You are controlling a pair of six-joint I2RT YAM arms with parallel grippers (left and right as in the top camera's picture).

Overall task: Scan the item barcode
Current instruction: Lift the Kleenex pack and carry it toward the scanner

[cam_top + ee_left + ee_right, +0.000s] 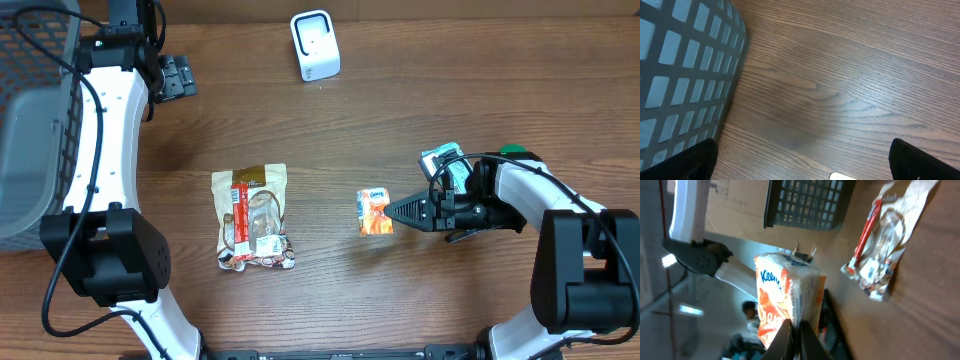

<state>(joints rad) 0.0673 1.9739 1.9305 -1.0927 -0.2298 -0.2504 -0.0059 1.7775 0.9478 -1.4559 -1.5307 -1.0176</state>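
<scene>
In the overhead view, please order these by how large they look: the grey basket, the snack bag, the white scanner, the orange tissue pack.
1. grey basket, though partly out of frame
2. snack bag
3. white scanner
4. orange tissue pack, only a little smaller than the scanner

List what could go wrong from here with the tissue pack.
The right end effector seems shut on only a thin edge of the Kleenex tissue pack, so the pack could slip or swing when lifted.
The white scanner stands far from the pack, and a long carry would strain that weak pinch.
No barcode shows in any view, so it may end up facing away.
</scene>
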